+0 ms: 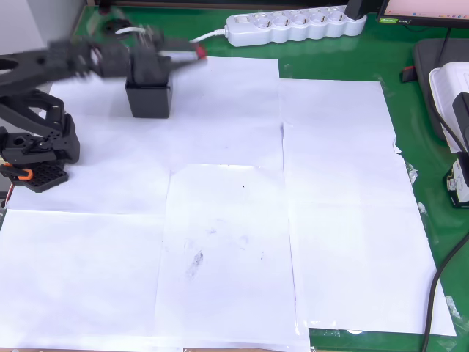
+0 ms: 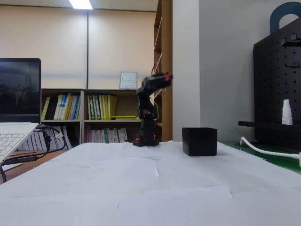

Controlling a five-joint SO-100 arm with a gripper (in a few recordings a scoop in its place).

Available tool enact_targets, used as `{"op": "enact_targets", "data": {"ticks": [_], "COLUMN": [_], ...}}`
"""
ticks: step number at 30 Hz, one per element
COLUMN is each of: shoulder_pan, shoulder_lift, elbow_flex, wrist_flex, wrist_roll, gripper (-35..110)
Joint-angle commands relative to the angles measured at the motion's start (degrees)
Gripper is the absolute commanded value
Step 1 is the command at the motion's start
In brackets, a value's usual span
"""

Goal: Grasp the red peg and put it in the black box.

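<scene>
Writing: no brand or label is reading clearly anywhere; the framed sheet on the far wall and the book spines are too small to make out.
Surface: white paper sheets are covering a green mat, with faint grey smudges showing on the middle sheet in the overhead view.
Room: bookshelves are standing behind the table in the fixed view, a ceiling light is glowing, and a black pegboard is standing at the right with a small white bottle on its ledge.
Edge items: a white power strip is lying along the top of the mat, and a laptop is sitting open at the left of the fixed view.
Gripper: the gripper is hovering raised above the table, blurred, just past the top right corner of the box in the overhead view; I cannot tell whether its fingers are spread or pinching.
Red peg: a small red spot, the red peg, is showing at the gripper's tip, also blurred.
Black box: the black box is standing upright on the paper, near the arm's base.
</scene>
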Motion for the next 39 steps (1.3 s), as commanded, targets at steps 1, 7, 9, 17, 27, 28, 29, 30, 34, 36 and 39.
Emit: {"op": "enact_targets", "data": {"ticks": [1, 7, 9, 17, 27, 28, 29, 30, 34, 36, 39], "shoulder_pan": [-7.47, -15.56, -17.49, -21.80, -25.31, -25.31, -25.31, -25.22, -25.05, -25.05, -24.70], "shoulder_lift": [-1.85, 3.16, 7.73, 25.40, 35.68, 36.30, 36.74, 37.18, 39.02, 39.90, 41.22], "elbow_flex": [20.92, 22.15, 22.06, 25.84, 26.02, 25.14, 23.55, 22.24, 18.46, 17.58, 15.82], "wrist_flex": [19.25, 32.78, 33.93, 40.69, 43.24, 43.15, 42.63, 41.92, 39.90, 39.55, 38.85], "wrist_roll": [4.57, 14.94, 18.98, 35.33, 40.96, 41.40, 41.75, 42.10, 43.77, 44.38, 45.18], "gripper": [0, 0, 0, 0, 0, 0, 0, 0, 0, 0, 0]}}
